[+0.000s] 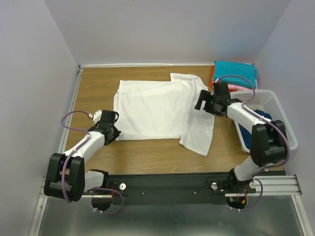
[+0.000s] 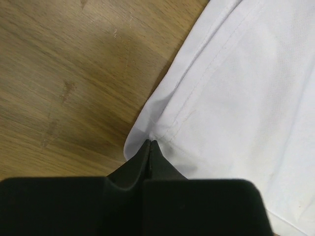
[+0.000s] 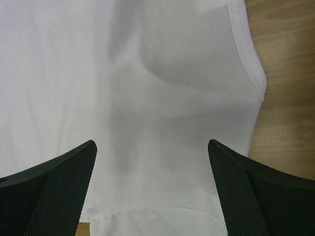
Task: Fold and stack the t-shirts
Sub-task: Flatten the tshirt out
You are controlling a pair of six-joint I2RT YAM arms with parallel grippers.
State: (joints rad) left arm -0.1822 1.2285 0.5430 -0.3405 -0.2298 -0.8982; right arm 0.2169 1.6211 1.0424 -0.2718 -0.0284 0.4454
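The left gripper [image 2: 150, 145] has its two fingers pressed tight together, and from where I stand it looks to be pinching the near left corner of the white t-shirt [image 1: 162, 110], right at the stitched hem, where the cloth puckers up a little around the tips. Just beside that corner is the bare wood of the table [image 1: 98, 83]. Over on the other side, the right gripper [image 3: 151, 142] hangs above the shirt's right edge with its fingers spread wide apart and nothing between them; the cloth beneath is smooth, with one soft bulge and a rounded hem edge running off toward the wood. The white shirt itself lies mostly flat across the middle of the table. A sleeve points toward the far wall, and a long flap on its right side trails down toward the near edge. To the right of the arm stands a white lattice basket [image 1: 284, 129], with some dark blue cloth [image 1: 247, 136] lying inside it. Behind the basket, in the far right corner, sits a folded teal shirt [image 1: 236, 73] on top of a small pile, with pink and orange edges [image 1: 212, 77] peeking out on its left.
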